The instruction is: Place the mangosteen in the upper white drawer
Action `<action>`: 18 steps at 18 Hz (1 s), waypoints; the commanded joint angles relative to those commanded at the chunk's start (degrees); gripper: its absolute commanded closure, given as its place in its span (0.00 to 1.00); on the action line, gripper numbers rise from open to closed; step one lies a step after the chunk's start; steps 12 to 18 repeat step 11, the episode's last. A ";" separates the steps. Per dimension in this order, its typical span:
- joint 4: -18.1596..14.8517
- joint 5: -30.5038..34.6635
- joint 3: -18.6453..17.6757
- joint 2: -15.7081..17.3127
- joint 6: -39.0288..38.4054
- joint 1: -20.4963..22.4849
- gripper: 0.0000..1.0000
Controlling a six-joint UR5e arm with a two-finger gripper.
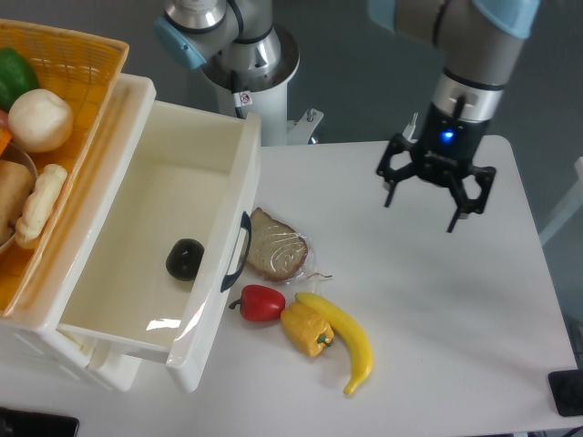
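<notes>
The upper white drawer (228,159) stood pulled open, and the mangosteen (185,259) lay alone on its floor, near the front wall with the dark handle (240,252); beside the drawer on the left sat a yellow wicker basket (86,55), cut off by the edge, holding a green vegetable (13,75), a round white ball-shaped item (39,119) and pale, lumpy pieces (38,205) that were hard to identify; part of a lower white drawer (82,357) showed beneath. On the table (437,309) just in front of the handle lay a slice of bread (276,246), a red pepper (260,302), a yellow pepper (307,330) and a banana (344,340), the last three touching or nearly so. The gripper (425,212) hung above the table, well apart from the drawer, its jaws spread and holding nothing; a small red-and-white sticker (242,98) on the arm's base was too small to read; a dark object (567,393) at the lower right corner was cut off.
</notes>
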 joint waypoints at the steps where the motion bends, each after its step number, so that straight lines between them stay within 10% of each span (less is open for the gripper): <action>1: -0.09 2.37 0.44 -1.05 0.79 0.00 0.00; 9: 0.00 16.09 5.36 -11.08 15.82 -2.19 0.00; 18: -0.09 17.51 6.07 -11.70 16.10 -2.90 0.00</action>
